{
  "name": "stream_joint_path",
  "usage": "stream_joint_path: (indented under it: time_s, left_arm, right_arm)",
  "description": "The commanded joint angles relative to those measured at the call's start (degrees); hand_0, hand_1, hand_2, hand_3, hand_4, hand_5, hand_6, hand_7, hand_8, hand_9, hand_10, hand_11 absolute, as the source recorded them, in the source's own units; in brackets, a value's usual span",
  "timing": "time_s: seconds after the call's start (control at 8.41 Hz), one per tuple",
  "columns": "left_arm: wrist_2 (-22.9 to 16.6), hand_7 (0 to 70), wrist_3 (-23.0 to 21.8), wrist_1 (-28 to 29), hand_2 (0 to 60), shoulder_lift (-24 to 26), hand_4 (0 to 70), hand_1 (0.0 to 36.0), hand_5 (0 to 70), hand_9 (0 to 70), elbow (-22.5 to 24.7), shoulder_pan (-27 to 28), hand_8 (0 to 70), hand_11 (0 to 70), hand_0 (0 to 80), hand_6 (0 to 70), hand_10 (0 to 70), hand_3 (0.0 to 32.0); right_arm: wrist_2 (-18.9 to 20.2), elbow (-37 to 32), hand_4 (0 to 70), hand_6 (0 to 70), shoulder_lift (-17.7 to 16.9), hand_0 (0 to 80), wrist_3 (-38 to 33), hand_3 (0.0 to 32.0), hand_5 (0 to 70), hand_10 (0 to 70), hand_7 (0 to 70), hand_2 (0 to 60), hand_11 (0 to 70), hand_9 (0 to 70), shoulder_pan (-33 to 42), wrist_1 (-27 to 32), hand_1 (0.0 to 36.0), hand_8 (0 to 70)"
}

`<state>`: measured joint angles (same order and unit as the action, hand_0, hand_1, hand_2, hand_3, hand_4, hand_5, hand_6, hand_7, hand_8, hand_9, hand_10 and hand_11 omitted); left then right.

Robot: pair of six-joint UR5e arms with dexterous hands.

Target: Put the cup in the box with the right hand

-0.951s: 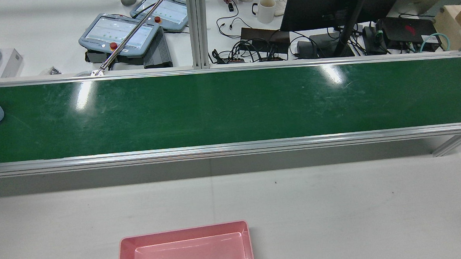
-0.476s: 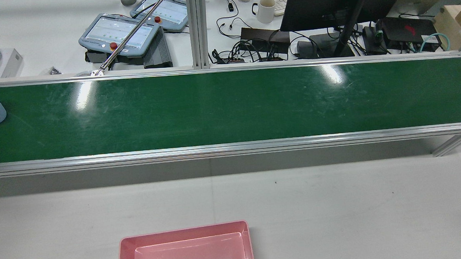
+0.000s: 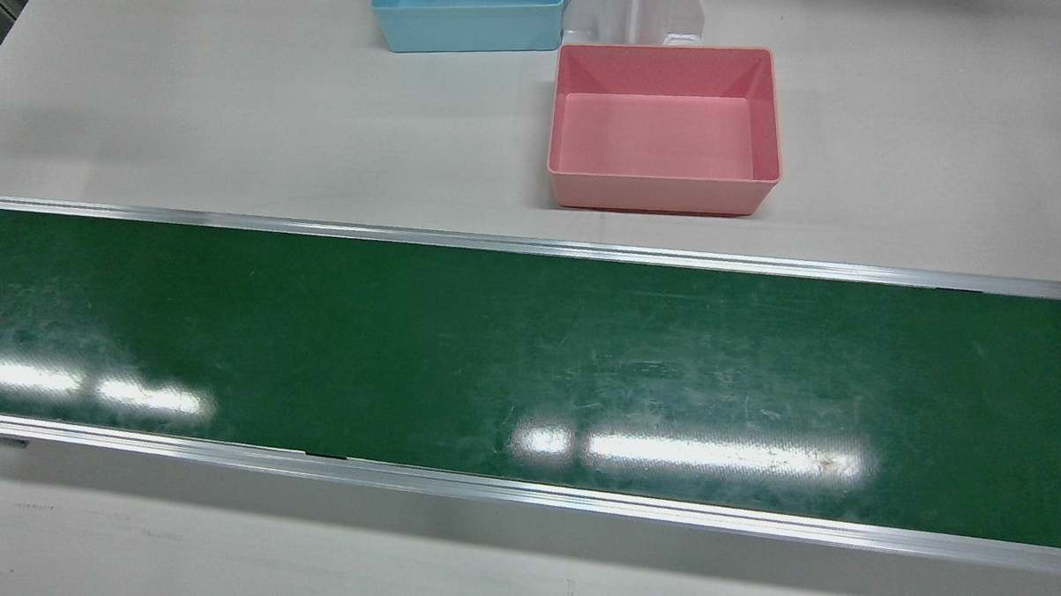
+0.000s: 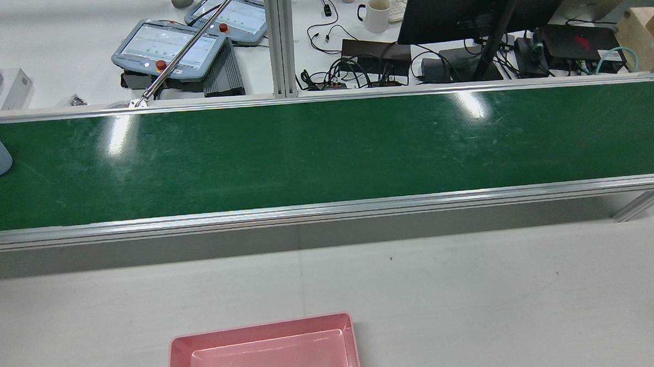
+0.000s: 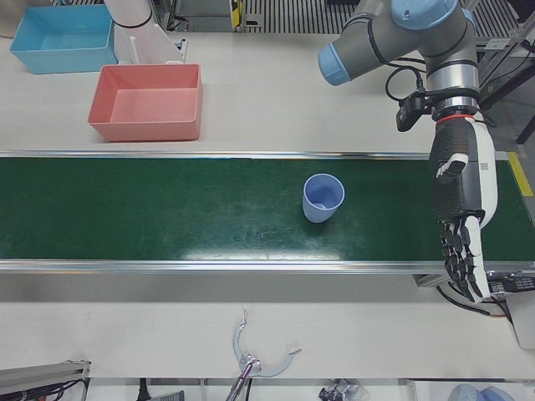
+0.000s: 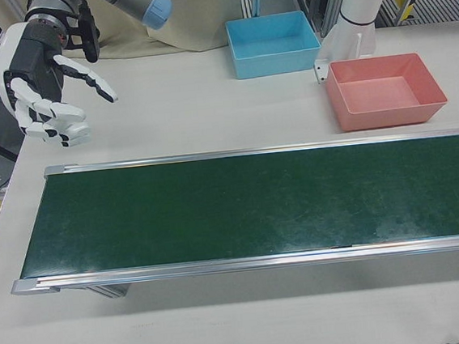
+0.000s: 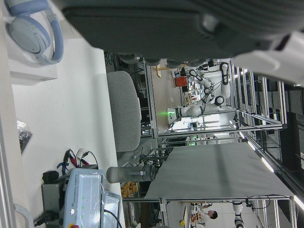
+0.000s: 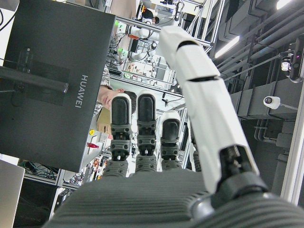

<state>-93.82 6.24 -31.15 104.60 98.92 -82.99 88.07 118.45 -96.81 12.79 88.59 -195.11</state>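
Cup (image 5: pixel 323 197) stands upright and untouched on the green belt (image 5: pixel 167 209), right of centre in our left-front view, nearer our left arm's end. Our right hand (image 6: pixel 42 88) waits empty at the upper left of the right-front view, off the belt, fingers spread, probably ready for the cup. Our left hand (image 5: pixel 461 217) hangs fingers-down at the right edge, apart, holding nothing. Pink box (image 5: pixel 149 102) sits upper left, empty.

Robotics lab: conveyor belt (image 3: pixel 533 360), teach pendants (image 4: pixel 169 47).
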Motion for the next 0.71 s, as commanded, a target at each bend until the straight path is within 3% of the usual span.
stream_joint_path:
  time_s: [0.0,0.36,0.48,0.59]
  left_arm:
    - [-0.05,0.0,0.00,0.73,0.0,-0.44,0.0,0.0,0.0,0.0,0.04,0.03,0.0,0.0,0.0,0.0,0.0,0.0]
    - [0.04,0.0,0.00,-0.13,0.0,-0.36,0.0,0.0,0.0,0.0,-0.04,0.20,0.0,0.0,0.0,0.0,0.0,0.0]
    - [-0.05,0.0,0.00,0.39,0.0,-0.44,0.0,0.0,0.0,0.0,0.14,0.11,0.0,0.0,0.0,0.0,0.0,0.0]
    - [0.04,0.0,0.00,0.39,0.0,-0.45,0.0,0.0,0.0,0.0,0.14,0.11,0.0,0.0,0.0,0.0,0.0,0.0]
  right_arm:
    - [0.00,-0.41,12.4,19.4,0.04,80.0,-0.22,0.0,18.9,30.1,64.3,13.9,46.2,45.7,-0.09,0.17,36.0,36.6]
    - [0.17,0.02,15.5,20.0,-0.05,80.0,-0.30,0.0,19.0,30.4,67.0,16.1,46.6,46.9,0.09,0.17,36.0,37.4]
    - [0.09,-0.06,11.1,18.8,-0.05,80.0,-0.22,0.0,18.9,29.0,62.0,14.4,44.9,44.5,0.09,0.17,36.0,35.9]
    - [0.09,0.03,12.3,19.2,-0.05,80.0,-0.22,0.0,19.0,29.4,63.8,14.8,45.4,45.3,0.09,0.17,36.0,36.4]
